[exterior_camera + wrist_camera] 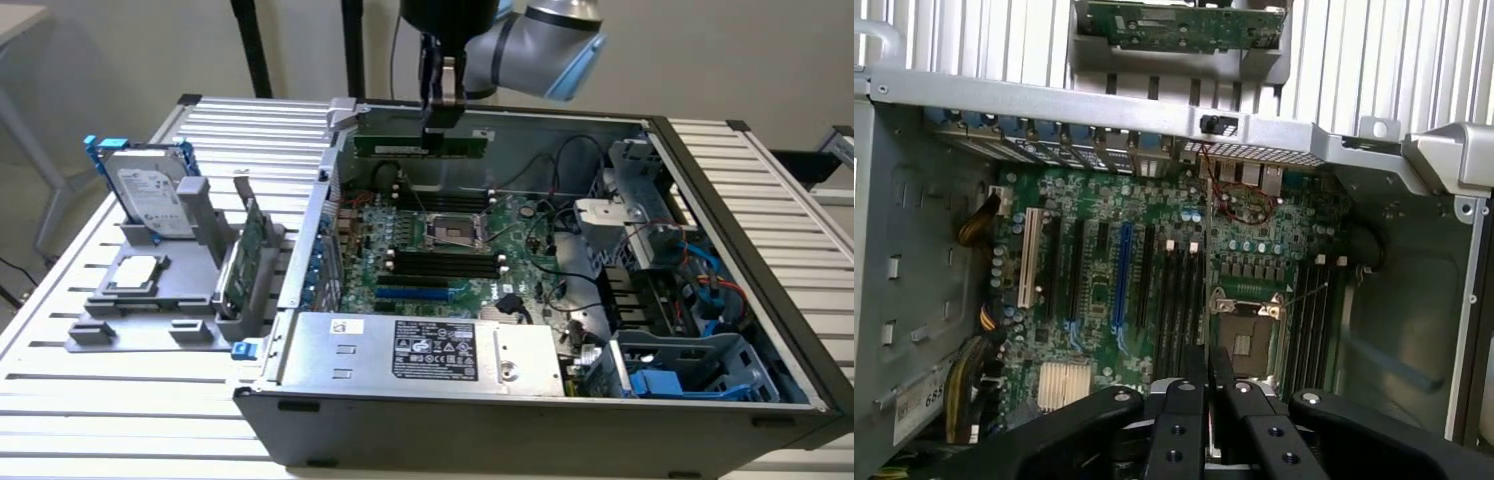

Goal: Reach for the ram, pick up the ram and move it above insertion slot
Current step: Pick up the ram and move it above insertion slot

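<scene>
While clamped on the ram [427,146] | gripper [442,120] above motherboard [441,245] | labels seemingly unreadable

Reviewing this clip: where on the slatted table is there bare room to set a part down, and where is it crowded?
Bare slats lie on the table in front of the grey parts holder, and behind it beside the hard drive. The open computer case is crowded: motherboard, cables, drive cage. The gripper holds the ram above it.
</scene>
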You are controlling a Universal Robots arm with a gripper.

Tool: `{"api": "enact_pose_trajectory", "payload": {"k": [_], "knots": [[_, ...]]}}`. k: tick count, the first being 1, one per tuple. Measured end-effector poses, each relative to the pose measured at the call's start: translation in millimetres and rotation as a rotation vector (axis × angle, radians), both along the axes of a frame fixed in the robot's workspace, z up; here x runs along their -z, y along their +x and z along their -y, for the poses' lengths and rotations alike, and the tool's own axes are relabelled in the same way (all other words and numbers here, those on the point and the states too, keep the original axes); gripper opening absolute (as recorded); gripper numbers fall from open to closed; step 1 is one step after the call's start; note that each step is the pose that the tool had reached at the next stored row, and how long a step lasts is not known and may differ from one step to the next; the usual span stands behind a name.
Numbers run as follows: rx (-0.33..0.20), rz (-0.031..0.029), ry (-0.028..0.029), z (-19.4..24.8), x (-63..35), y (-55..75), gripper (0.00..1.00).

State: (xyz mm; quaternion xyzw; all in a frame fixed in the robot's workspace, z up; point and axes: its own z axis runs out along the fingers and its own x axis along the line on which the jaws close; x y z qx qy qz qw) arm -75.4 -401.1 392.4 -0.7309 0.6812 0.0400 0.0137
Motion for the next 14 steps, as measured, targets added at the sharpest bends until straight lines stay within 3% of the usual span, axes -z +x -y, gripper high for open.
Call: {"api": "enact_pose_trajectory", "payload": {"k": [8,14], "knots": [[0.053,0.0001,0.0001,-3.2,2.7,6.2,0.13],[0.070,0.0001,0.0002,-8.8,4.4,9.9,0.13]]}}
